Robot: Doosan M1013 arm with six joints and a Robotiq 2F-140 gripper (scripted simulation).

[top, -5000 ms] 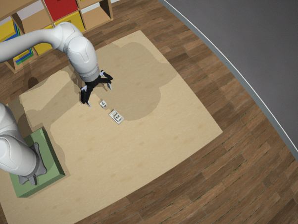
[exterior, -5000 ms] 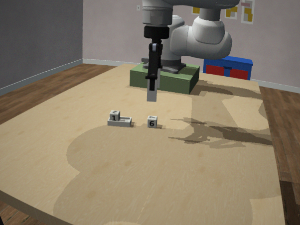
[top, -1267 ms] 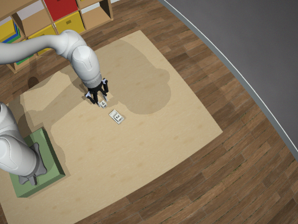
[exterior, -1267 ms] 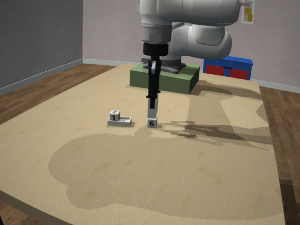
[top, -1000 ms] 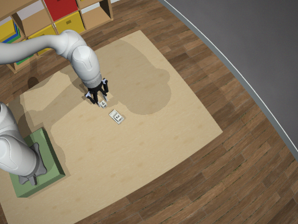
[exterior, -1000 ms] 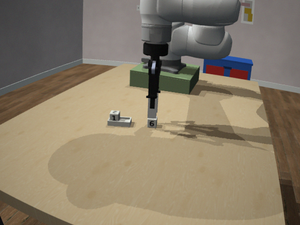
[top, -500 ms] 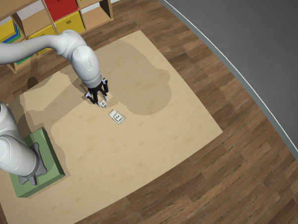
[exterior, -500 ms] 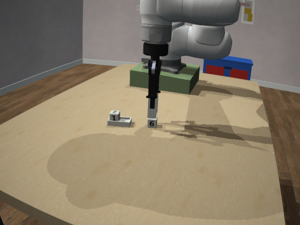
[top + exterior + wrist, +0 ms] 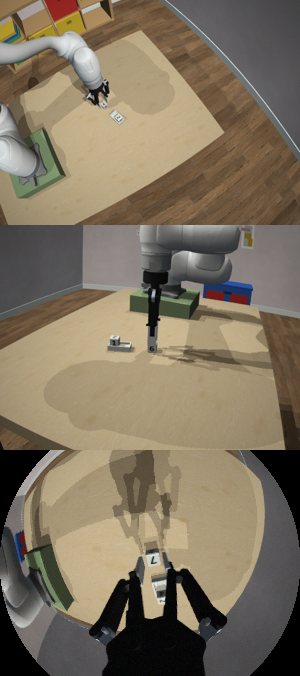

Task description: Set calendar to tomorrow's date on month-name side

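Fingers on the black two-finger gripper (image 9: 103, 104) (image 9: 152, 344) (image 9: 153, 560) look part-open around the loose white numbered cube (image 9: 103, 104) (image 9: 152, 349) (image 9: 153, 559), not clamped. It's on the table, near the shallow white tray (image 9: 113, 112) (image 9: 126, 348) holding the other white cube (image 9: 118, 117) (image 9: 114, 341). I'd centre, square up, then squeeze gently so it doesn't twist.

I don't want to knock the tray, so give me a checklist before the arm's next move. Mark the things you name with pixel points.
1. Tray (image 9: 114, 114) (image 9: 119, 348) (image 9: 159, 581) flat on the table: ok.
2. Tray cube (image 9: 118, 117) (image 9: 114, 341) at one end, leaving room beside it: ok.
3. Loose cube (image 9: 103, 104) (image 9: 151, 349) (image 9: 153, 559) in the tray: not ok, outside it.
4. Gripper (image 9: 103, 102) (image 9: 152, 343) (image 9: 153, 559) shut on the loose cube: not ok, gaps show.
5. Month's name readable: cannot tell.
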